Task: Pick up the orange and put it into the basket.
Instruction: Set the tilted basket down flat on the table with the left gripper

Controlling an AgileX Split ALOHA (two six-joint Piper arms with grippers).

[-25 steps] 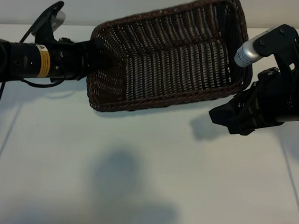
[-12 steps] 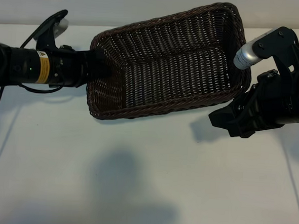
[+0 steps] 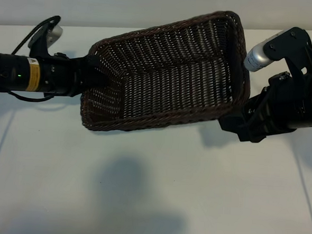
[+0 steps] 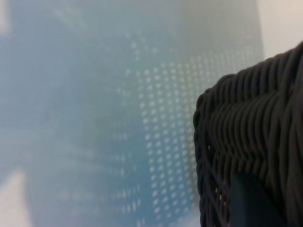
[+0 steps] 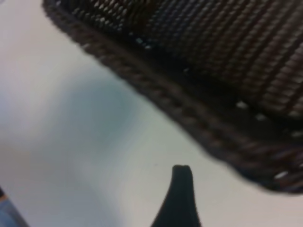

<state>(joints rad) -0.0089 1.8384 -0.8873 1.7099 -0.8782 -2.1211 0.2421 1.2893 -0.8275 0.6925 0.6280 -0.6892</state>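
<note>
One yellow label, unreadable, on the left arm gripping the basket.

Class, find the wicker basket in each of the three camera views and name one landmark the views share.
Exterior view: the basket fills the upper centre, its left end clamped by the left gripper.
Left wrist view: a rounded corner of it fills the lower right.
Right wrist view: its wall and rim cross the top and right.
Shared landmark: the braided rim.

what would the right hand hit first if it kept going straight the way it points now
Most likely the basket: the right hand points toward its near right corner, and its wrist view shows the braided rim just ahead. Depth is unclear, so it may meet the table first.
</note>
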